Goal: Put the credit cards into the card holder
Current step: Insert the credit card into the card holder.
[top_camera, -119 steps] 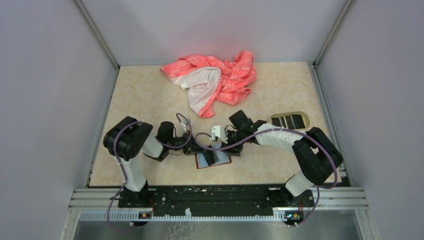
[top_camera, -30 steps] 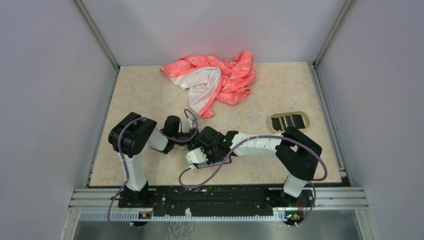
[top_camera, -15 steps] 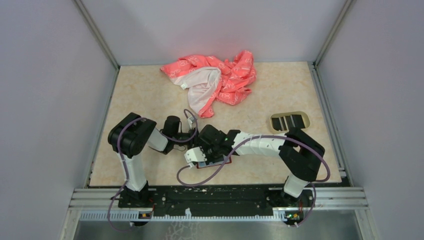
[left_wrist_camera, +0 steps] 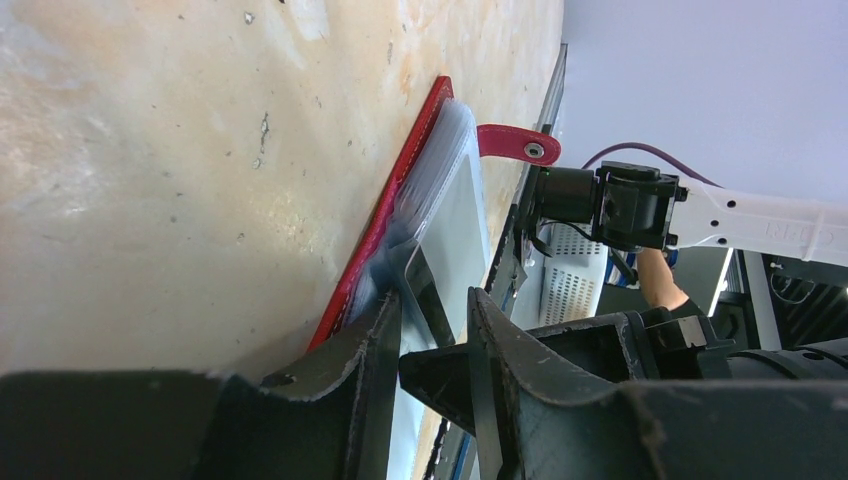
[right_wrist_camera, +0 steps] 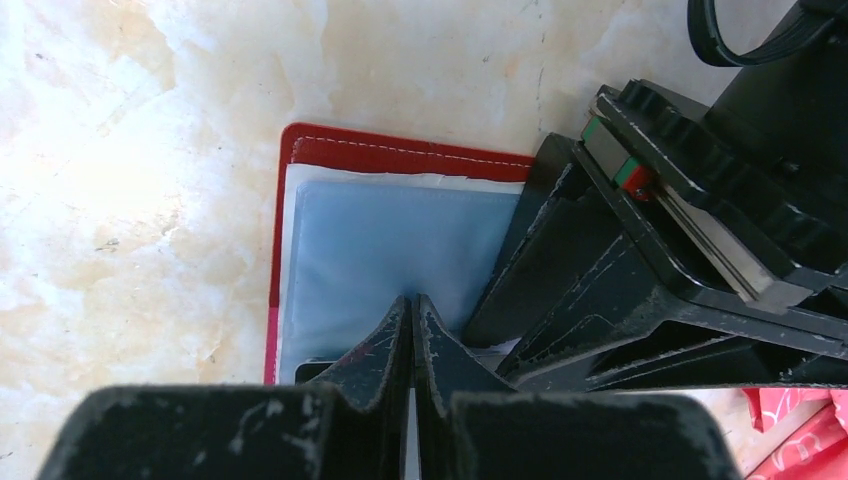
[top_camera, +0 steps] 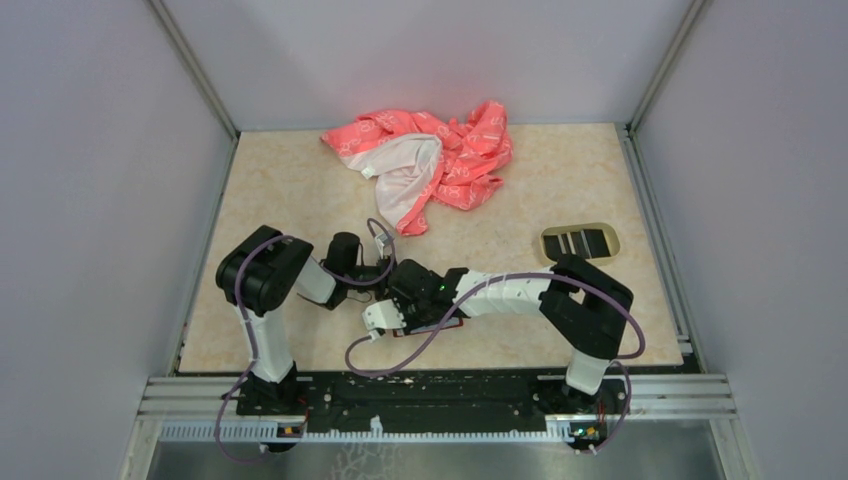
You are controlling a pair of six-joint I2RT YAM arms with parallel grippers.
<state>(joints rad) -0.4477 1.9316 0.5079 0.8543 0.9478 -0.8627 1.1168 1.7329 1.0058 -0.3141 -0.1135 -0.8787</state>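
The red card holder [right_wrist_camera: 400,155] lies open on the tabletop [top_camera: 300,190], just in front of the arm bases. The right end effector [right_wrist_camera: 410,300] is shut over a dark card [left_wrist_camera: 420,275], its tips on the blue pocket. The left end effector [left_wrist_camera: 432,298] has its fingers apart beside it, one touching the holder's edge. More cards [top_camera: 580,241] lie in the oval tray [top_camera: 548,243] to the right, well away from the pink cloth [top_camera: 450,160]
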